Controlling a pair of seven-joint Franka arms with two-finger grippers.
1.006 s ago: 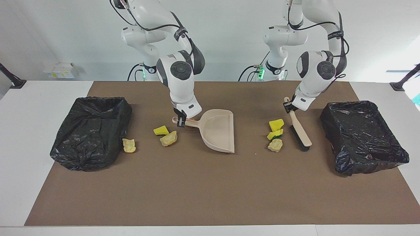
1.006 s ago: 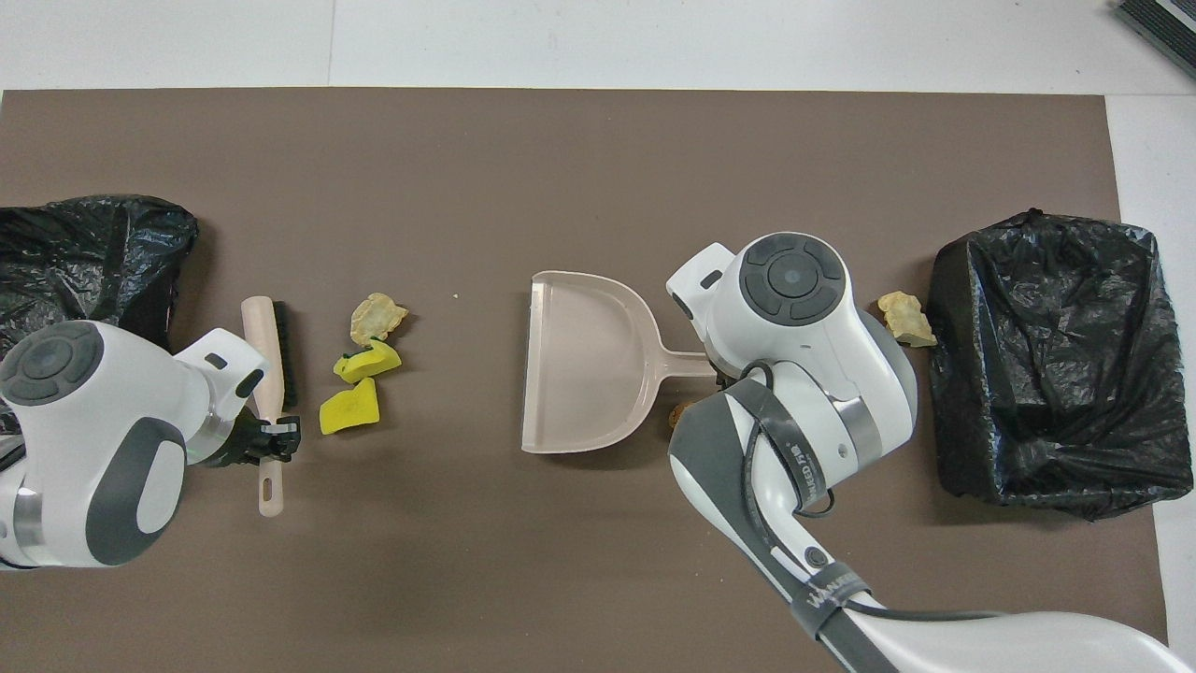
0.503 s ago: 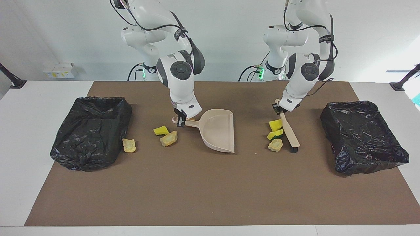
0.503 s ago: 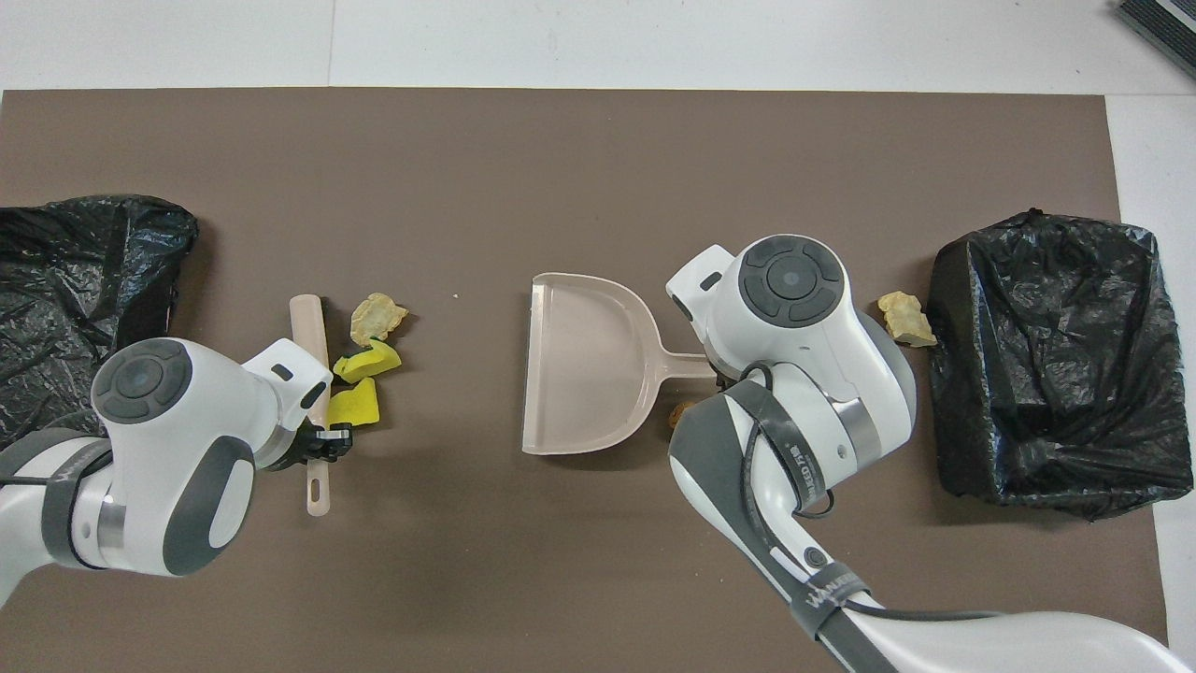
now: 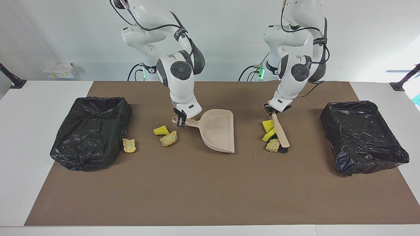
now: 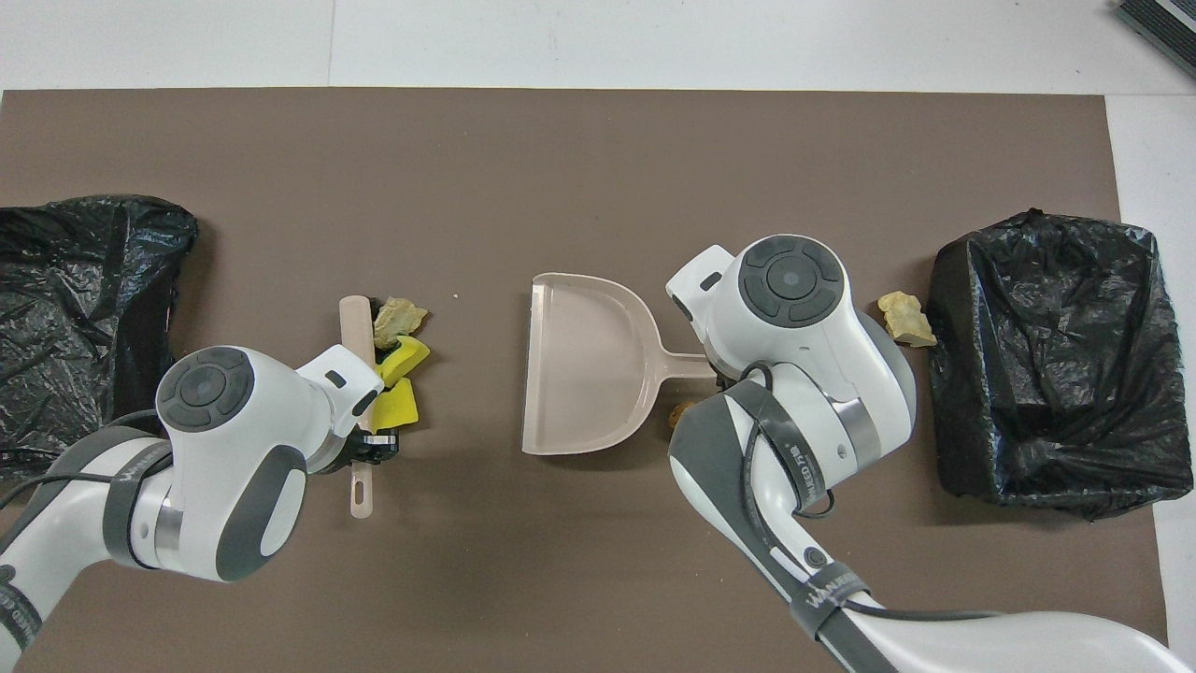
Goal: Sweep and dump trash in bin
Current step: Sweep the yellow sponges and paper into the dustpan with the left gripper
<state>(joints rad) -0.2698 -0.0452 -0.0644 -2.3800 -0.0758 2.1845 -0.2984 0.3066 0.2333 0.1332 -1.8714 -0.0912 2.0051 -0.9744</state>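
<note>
Sweeping toward the dustpan [image 5: 219, 130] since a second ago, your left gripper [image 5: 271, 110] is carrying the brush [image 5: 281, 136] inward from beside the bin at centre right, and the three lumps ahead of it are now bunching tight against the bristles. That gripper is clamped on the brush handle; your right gripper [image 5: 180, 122] is pinching the dustpan handle just left of frame centre, unmoved.

You are looking at a yellow sponge piece [image 5: 267, 125], a second sponge piece [image 5: 269, 134] and a tan bread-like chunk [image 5: 273, 145] touching the brush. More trash is lying left of centre: a sponge piece [image 5: 160, 130], a bread chunk [image 5: 168, 138] and another chunk [image 5: 129, 145] against the black-lined bin [image 5: 92, 131] at centre left. A second black-lined bin [image 5: 362, 136] is sitting at centre right.

From overhead the right arm is hiding most of the trash near the dustpan handle, and the left bin is cut off at the frame edge.

Everything is resting on a brown mat [image 5: 210, 190] over a white table [image 5: 19, 147], with a white wall above.
</note>
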